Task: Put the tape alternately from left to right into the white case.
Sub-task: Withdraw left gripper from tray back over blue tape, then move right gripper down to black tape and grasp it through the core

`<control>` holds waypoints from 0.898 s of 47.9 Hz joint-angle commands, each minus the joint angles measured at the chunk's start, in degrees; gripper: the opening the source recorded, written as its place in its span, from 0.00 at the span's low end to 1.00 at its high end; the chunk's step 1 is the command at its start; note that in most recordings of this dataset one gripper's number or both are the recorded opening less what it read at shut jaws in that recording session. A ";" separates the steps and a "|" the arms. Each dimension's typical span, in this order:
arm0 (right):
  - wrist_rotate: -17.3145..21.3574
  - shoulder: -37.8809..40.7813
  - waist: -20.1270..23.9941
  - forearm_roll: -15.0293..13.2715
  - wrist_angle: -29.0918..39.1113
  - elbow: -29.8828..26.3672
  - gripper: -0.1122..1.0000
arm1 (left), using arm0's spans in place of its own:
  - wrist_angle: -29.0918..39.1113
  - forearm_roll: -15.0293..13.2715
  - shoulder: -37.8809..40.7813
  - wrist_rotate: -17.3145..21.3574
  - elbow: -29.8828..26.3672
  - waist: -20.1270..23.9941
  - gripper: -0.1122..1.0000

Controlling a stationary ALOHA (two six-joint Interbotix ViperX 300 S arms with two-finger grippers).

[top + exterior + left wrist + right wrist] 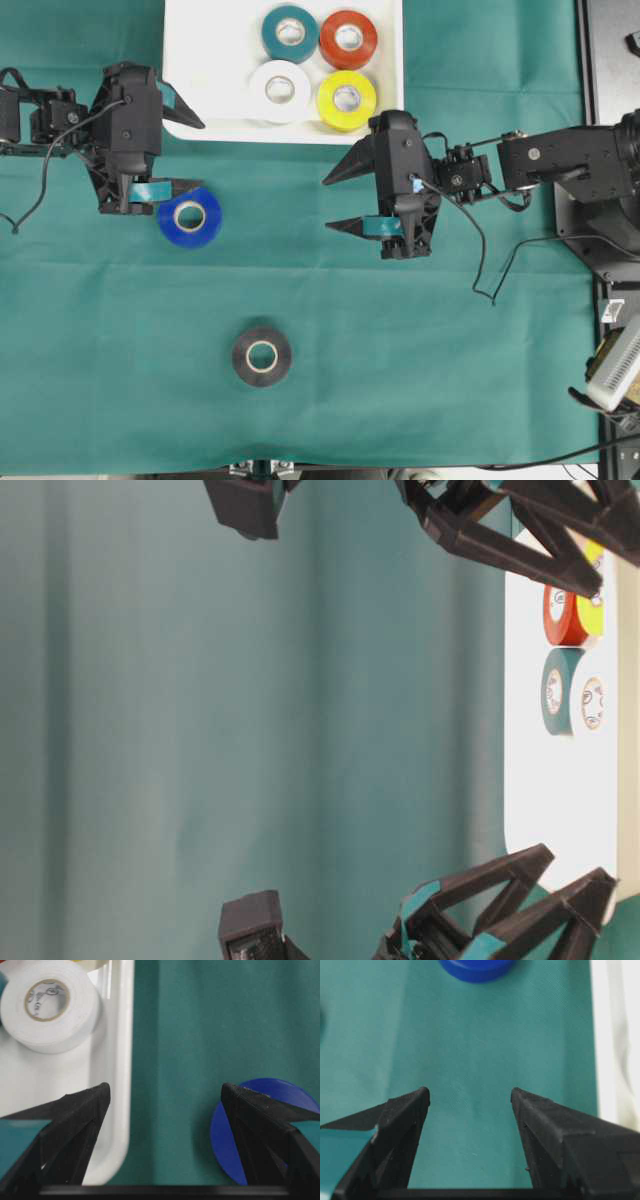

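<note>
The white case (190,60) lies at the back and holds teal (290,32), red-orange (348,38), white (280,90) and yellow (346,99) tape rolls. A blue roll (190,216) and a black roll (262,356) lie on the green cloth. My left gripper (200,155) is open and empty. One of its fingers is over the case's front left corner and the other over the blue roll's (225,1135) back edge. My right gripper (327,204) is open over bare cloth in front of the case, holding nothing.
Green cloth covers the table. The left wrist view shows the case's rim (120,1060) and the white roll (47,1005) inside it. The right arm's base and cables (590,200) take up the right edge.
</note>
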 commanded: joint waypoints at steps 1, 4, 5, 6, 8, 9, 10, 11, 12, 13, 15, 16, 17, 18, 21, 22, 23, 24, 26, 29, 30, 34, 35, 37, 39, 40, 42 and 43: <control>0.09 -2.02 1.23 0.09 -1.32 -0.97 0.79 | 0.18 -0.18 -1.23 -0.62 -0.26 -1.05 0.66; 0.09 -2.02 1.85 0.09 -1.85 -0.97 0.79 | 0.79 -0.18 -1.23 -2.02 0.00 -1.67 0.66; 0.09 -2.02 1.93 0.09 -2.02 -0.97 0.79 | 0.97 -0.18 -1.23 -2.37 0.09 -1.76 0.66; 0.09 -2.02 2.20 0.09 -2.29 -0.97 0.79 | 1.14 -0.09 -1.23 -2.81 0.09 -1.93 0.66; 0.09 -2.02 2.37 0.09 -2.55 -0.97 0.79 | 1.49 -0.09 -1.23 -3.34 0.18 -2.11 0.66; 0.09 -2.02 2.55 0.09 -2.72 -0.97 0.79 | 1.67 -0.18 -1.23 -3.60 0.26 -2.11 0.66; 0.09 -2.02 2.55 0.00 -2.81 -0.97 0.79 | 1.76 -0.09 -1.23 -3.78 0.35 -2.20 0.66; 0.09 -2.02 2.55 0.09 -2.81 -0.97 0.79 | 1.76 -0.18 -1.32 -3.96 0.44 -2.20 0.66; 0.09 -2.02 2.55 0.00 -2.81 -0.97 0.79 | 1.76 -0.18 -1.32 -3.96 0.53 -2.20 0.66; 0.09 -2.02 2.55 0.09 -2.81 -0.97 0.79 | 1.76 -0.18 -1.32 -4.13 0.53 -2.20 0.66; 0.09 -2.02 2.64 0.09 -2.81 -0.97 0.79 | 1.76 -0.09 -1.32 -4.13 0.62 -2.20 0.66; 0.09 -2.02 2.55 0.09 -2.81 -0.97 0.79 | 1.76 -0.18 -1.23 -4.13 0.70 -2.20 0.66; 0.09 -2.02 2.64 0.00 -2.72 -0.97 0.79 | 1.76 -0.09 -1.23 -4.13 0.70 -2.20 0.66; 0.09 -2.02 2.55 0.09 -2.64 -0.97 0.79 | 1.76 -0.09 -1.23 -4.13 0.70 -2.20 0.66; 0.09 -2.02 2.55 0.09 -2.55 -0.97 0.79 | 1.76 -0.18 -1.23 -4.13 0.62 -2.20 0.66; 0.09 -2.02 2.64 0.00 -2.64 -0.97 0.79 | 1.76 -0.18 -1.32 -4.13 0.62 -2.29 0.66; 0.09 -2.02 2.55 0.09 -2.55 -0.97 0.79 | 1.76 -0.09 -1.32 -4.13 0.53 -2.20 0.66; 0.09 -2.02 2.64 0.00 -2.55 -0.97 0.79 | 1.76 -0.09 -1.23 -4.04 0.53 -2.29 0.66; 0.09 -2.02 2.55 0.09 -2.55 -0.97 0.79 | 1.76 -0.09 -1.32 -4.13 0.44 -2.20 0.66; 0.09 -2.02 2.64 0.09 -2.55 -0.97 0.79 | 1.76 -0.09 -1.23 -4.04 0.35 -2.20 0.66; 0.09 -2.02 2.55 0.09 -2.55 -0.97 0.79 | 1.76 -0.18 -1.23 -4.04 0.26 -2.20 0.66; 0.09 -2.02 2.64 0.09 -2.55 -0.97 0.79 | 1.76 -0.09 -1.32 -4.04 0.26 -2.20 0.66; 0.09 -2.02 2.55 0.09 -2.55 -0.97 0.79 | 1.76 -0.09 -1.23 -4.04 0.26 -2.20 0.66; 0.09 -2.02 2.64 0.00 -2.55 -0.97 0.79 | 1.76 -0.09 -1.23 -4.04 0.26 -2.20 0.66; 0.09 -2.02 2.55 0.09 -2.55 -0.97 0.79 | 1.76 -0.18 -1.32 -4.04 0.26 -2.20 0.66; 0.09 -2.02 2.55 0.09 -2.55 -0.97 0.79 | 1.76 -0.09 -1.23 -4.04 0.26 -2.29 0.66; 0.09 -2.02 2.64 0.09 -2.55 -0.97 0.79 | 1.76 -0.18 -1.23 -4.04 0.26 -2.29 0.66; 0.09 -2.02 2.64 0.09 -2.55 -1.05 0.79 | 1.76 -0.18 -1.23 -4.04 0.26 -2.20 0.66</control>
